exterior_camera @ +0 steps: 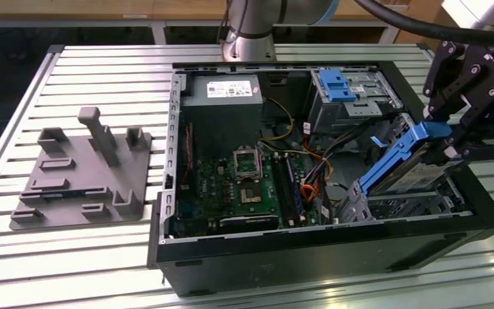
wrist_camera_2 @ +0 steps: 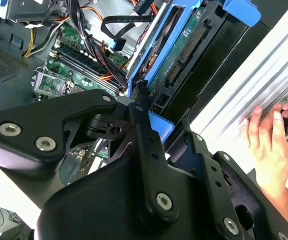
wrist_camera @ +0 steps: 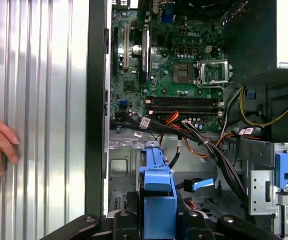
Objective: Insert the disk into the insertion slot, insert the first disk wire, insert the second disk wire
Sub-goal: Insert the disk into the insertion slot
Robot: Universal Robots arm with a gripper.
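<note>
1. The claw [exterior_camera: 446, 138] is clamped tight on the blue frame of the disk [exterior_camera: 406, 168], holding it by its upper end.
2. The disk hangs tilted, its lower end at the mouth of the insertion slot [exterior_camera: 411, 207] in a corner of the open computer case [exterior_camera: 316, 248]. It looks to be just entering, though I can't be sure.
3. In both wrist views a person's hand [wrist_camera_2: 268, 142] rests on the slatted desk [exterior_camera: 101, 64] just beside the case.
4. A grey fixture plate [exterior_camera: 75, 187] lies on the desk, well apart, at the exterior view's left.
</note>
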